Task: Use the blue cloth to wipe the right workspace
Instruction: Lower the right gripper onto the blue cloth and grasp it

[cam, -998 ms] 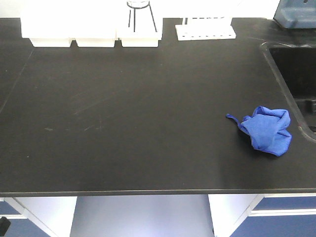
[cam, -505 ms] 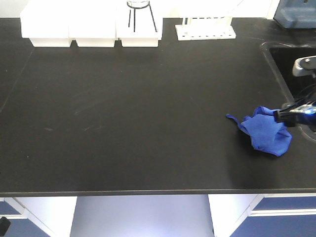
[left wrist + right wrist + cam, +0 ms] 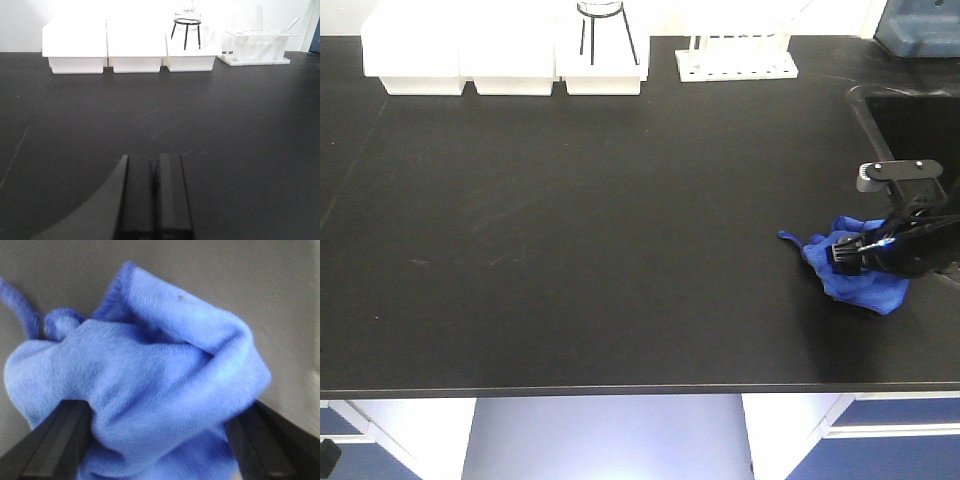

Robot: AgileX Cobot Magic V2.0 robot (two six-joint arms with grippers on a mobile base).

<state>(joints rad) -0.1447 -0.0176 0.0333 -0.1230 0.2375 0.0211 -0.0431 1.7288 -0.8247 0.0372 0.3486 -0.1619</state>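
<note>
Right gripper is down on the blue cloth, fingers spread wide, crumpled fuzzy fabric bulging between them. Left gripper has its 2 flat black jaws pressed together. We see the cloth near the right end of the matte, scuffed black countertop, just beside the raised rim of the sink; plenty of open room leftward and toward the front edge. 3 white rectangular bins line the back edge.

Right gripper entered from right, now on blue cloth, fingers astride.
</note>
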